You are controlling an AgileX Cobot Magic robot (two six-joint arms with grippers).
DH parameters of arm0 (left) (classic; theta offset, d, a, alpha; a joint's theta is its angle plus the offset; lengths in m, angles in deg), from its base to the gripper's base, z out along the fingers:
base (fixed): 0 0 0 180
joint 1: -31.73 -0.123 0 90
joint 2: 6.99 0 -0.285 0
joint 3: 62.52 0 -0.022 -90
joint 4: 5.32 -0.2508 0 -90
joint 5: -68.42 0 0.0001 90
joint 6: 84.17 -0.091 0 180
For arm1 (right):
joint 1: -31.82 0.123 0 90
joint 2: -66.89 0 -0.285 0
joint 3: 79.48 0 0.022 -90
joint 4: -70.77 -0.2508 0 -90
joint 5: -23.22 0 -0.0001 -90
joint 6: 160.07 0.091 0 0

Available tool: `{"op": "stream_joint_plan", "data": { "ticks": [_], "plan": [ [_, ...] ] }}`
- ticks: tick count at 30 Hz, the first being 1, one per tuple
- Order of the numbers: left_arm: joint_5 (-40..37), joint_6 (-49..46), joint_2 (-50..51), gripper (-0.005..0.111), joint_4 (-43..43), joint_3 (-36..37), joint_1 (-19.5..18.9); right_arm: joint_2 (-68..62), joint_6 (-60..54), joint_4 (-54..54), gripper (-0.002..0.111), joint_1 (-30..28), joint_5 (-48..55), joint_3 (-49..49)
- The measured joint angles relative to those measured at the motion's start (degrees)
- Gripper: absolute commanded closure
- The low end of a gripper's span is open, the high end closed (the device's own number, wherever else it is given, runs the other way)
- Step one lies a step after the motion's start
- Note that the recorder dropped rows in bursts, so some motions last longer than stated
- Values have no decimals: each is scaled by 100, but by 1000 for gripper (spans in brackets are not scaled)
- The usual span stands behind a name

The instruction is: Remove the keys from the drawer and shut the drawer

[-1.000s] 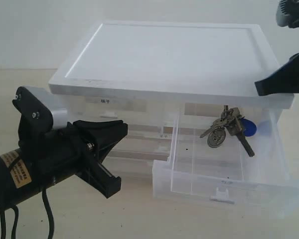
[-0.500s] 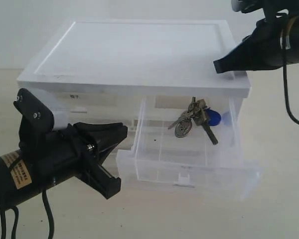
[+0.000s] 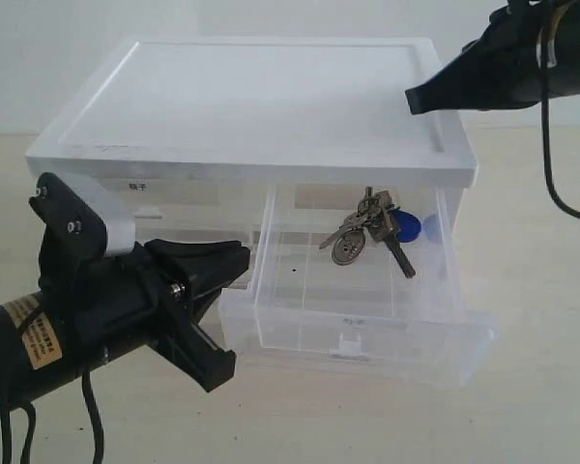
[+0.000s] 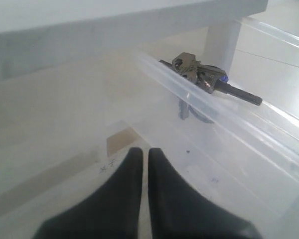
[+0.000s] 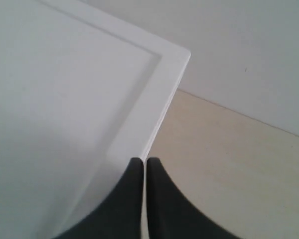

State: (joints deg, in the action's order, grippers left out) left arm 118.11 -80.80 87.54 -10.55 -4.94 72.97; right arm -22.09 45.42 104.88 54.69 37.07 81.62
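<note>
The keys lie inside the pulled-out translucent drawer, with the blue fob on their right and the round grey tag on their left. The drawer's white tab handle faces front. My left gripper is shut and empty, hovering just left of the drawer's left wall. In the left wrist view the keys lie beyond the drawer's wall, ahead of the left gripper. My right gripper is shut and empty above the cabinet top's right edge, also the right gripper.
The white cabinet top overhangs the drawers; its corner shows in the right wrist view. A labelled half-width drawer sits shut to the left, with wider drawers below. The beige table surrounds the cabinet.
The cabinet with its open drawer and keys has shifted left in the exterior view. My right gripper has moved left and up over the top's right edge. The left arm has stayed put.
</note>
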Motion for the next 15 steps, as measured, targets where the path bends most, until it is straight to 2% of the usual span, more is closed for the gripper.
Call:
{"op": "stream_joint_plan", "data": {
  "ticks": [7, 15],
  "plan": [
    [-9, 56, -186, 102, -300, 76, 0, 1011, -25, 13, 108, 0, 539, 34],
    [-169, -215, -1679, 102, 261, 482, 0, 1623, -205, -37, 108, 0, 1327, 34]
  ]
}}
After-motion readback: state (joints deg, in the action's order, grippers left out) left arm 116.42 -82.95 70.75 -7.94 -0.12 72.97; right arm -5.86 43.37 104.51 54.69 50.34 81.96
